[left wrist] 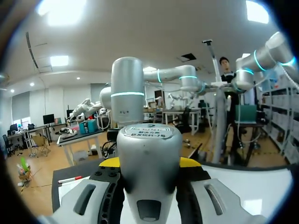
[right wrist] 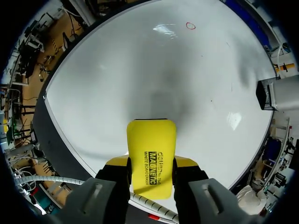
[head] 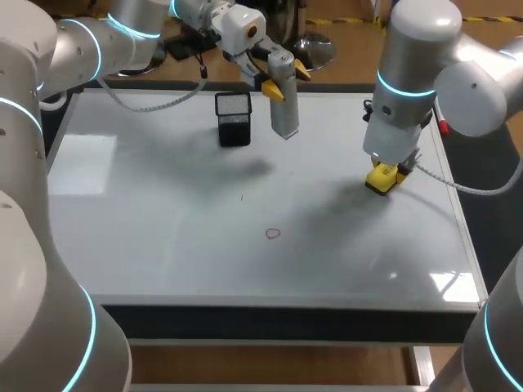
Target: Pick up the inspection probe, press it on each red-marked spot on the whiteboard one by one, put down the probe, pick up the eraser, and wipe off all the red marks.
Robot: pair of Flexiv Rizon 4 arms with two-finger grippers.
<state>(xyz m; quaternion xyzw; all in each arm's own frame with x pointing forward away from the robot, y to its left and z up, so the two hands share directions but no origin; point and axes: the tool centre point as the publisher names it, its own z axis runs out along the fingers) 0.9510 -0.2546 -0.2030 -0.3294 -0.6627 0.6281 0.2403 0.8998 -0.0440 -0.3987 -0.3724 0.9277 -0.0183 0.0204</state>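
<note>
Well, my left fingers [head: 272,91] clamped the smooth silver cylindrical probe [head: 283,106], upright, tip down; my right fingers [right wrist: 186,162] gripped the glossy yellow round-cornered eraser [right wrist: 151,154], lengthwise along them.

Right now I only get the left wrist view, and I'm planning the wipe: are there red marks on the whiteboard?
Observer: One small red ring, near the middle of the whiteboard.
Operator: Where's the eraser?
Observer: The right jaws are shut on the yellow eraser, low over the board's right side, away from the ring.
Operator: Anything near my probe?
Observer: A black mesh cup stands at the far edge, beside the probe in the left jaws.
</note>
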